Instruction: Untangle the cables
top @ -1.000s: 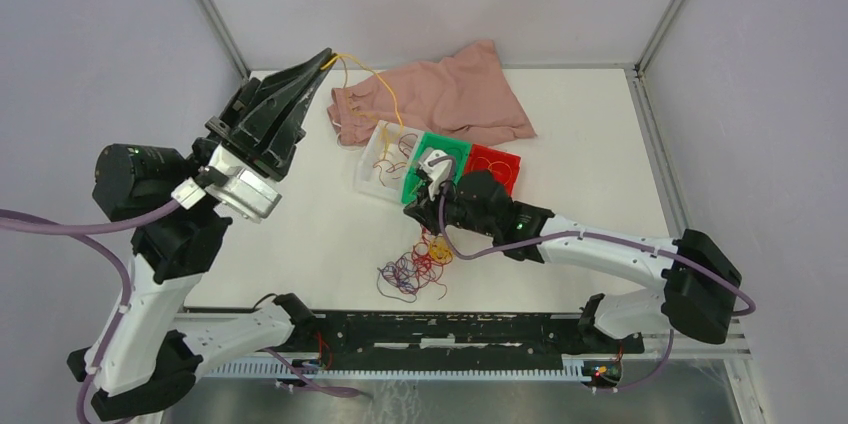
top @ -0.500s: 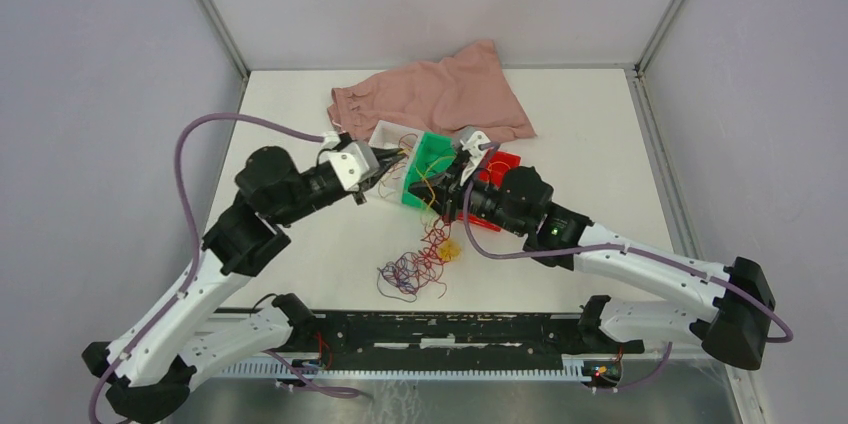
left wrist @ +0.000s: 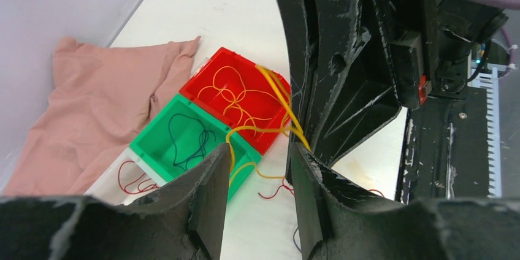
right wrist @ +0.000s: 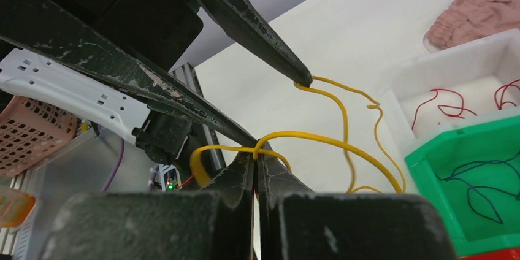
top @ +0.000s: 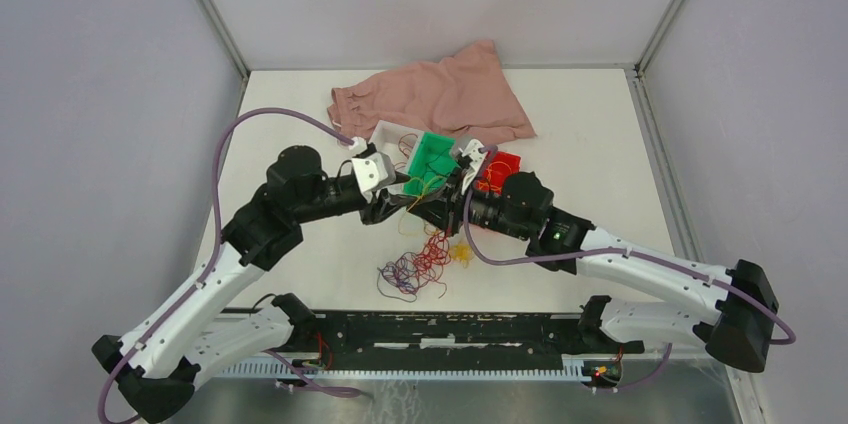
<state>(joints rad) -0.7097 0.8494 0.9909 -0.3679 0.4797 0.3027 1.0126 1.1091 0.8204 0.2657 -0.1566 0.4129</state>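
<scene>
Right wrist view: your right gripper (right wrist: pixel 254 160) is clamped on one yellow cable (right wrist: pixel 294 133), evidently to draw it free, your left gripper (left wrist: pixel 259 149) stands with jaws apart beside it, and the other cables (top: pixel 420 262) in view lie in the white and green bins.

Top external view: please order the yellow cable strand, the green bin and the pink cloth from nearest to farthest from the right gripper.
From the right gripper:
1. yellow cable strand: pinched in its jaws.
2. green bin: just beyond the gripper.
3. pink cloth: far back, beyond the bin.
</scene>
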